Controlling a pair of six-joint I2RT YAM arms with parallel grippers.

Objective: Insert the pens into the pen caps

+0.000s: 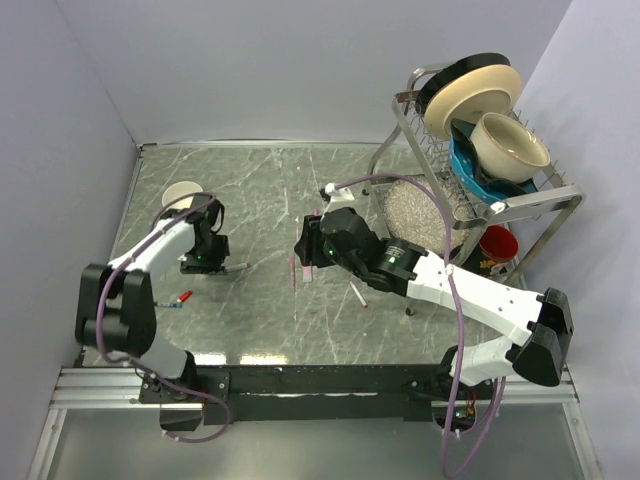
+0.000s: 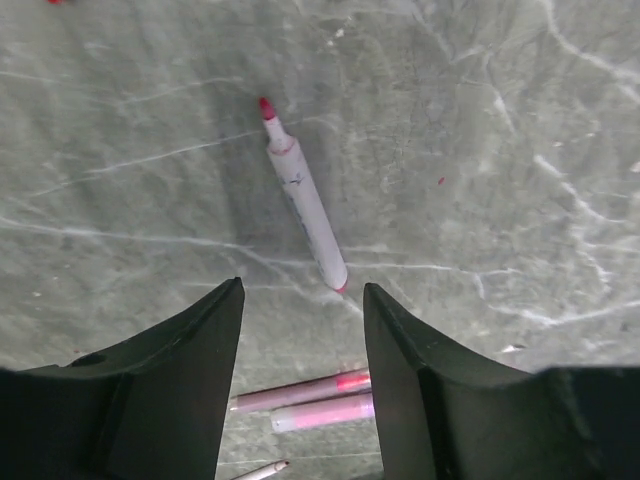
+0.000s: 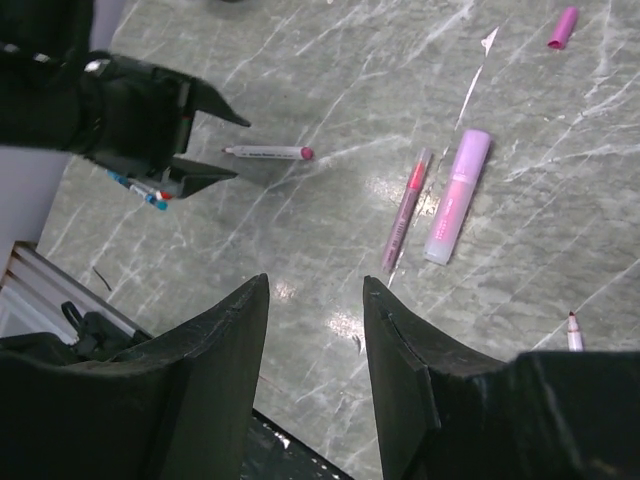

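Left gripper (image 2: 302, 290) spread, empty. Pen (image 2: 303, 195) judged light, stiff, slick — best pinched mid-barrel. Right gripper (image 3: 315, 282) likewise spread.

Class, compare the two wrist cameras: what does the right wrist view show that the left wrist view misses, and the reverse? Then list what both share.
Only right wrist: the right pincer, a purple cap, and a blue-and-red pen beside the left pincer. Only left wrist: a red fleck at the top edge, too cropped to name. Both: the left pincer, open; the white pen; the slim pink pen; the pink highlighter.
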